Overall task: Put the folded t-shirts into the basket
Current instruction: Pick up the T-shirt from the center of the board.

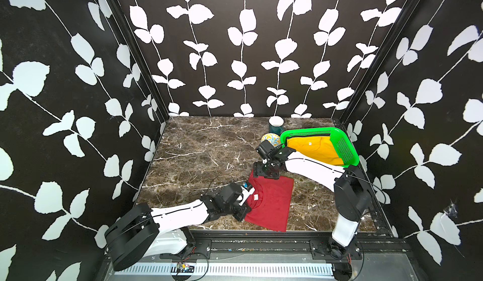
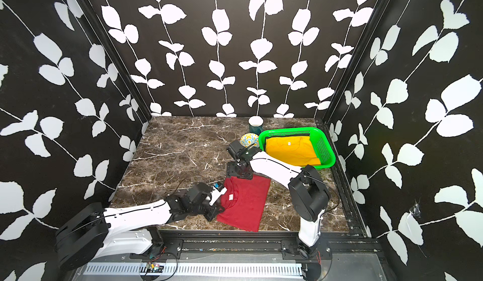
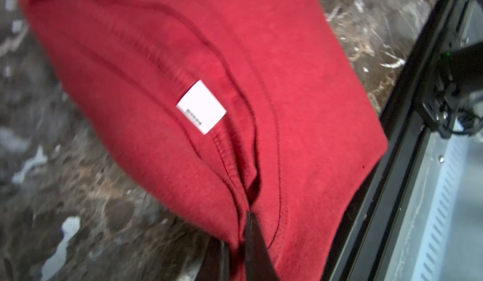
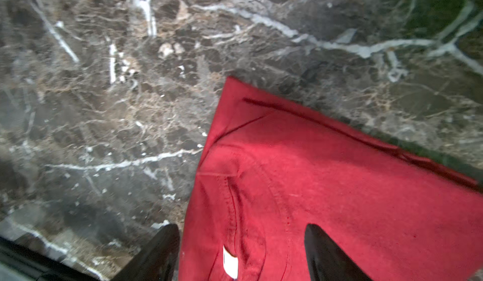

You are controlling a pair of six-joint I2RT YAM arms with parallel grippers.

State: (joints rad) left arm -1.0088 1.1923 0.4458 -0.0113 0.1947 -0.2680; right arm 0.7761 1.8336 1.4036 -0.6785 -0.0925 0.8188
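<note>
**Red shirt, at the table's front edge**

The left claw (image 3: 235, 240) is pinching the red shirt (image 3: 300, 83) at its collar. The tag (image 3: 201, 107) is showing print too blurred to read. The right claw (image 4: 242, 227) is standing wide astride the shirt's far edge. The yellow shirt (image 1: 313, 147) is lying in the basket (image 1: 350, 149). The table (image 1: 198, 146) is lying open to the left.

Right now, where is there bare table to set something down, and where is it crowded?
Largest free patch: the table's left and middle, bordered by the side wall, back wall, mug, bowl and red shirt. A smaller one lies between red shirt and right arm's base. Crowded: back right, around mug, bowl and basket.
</note>
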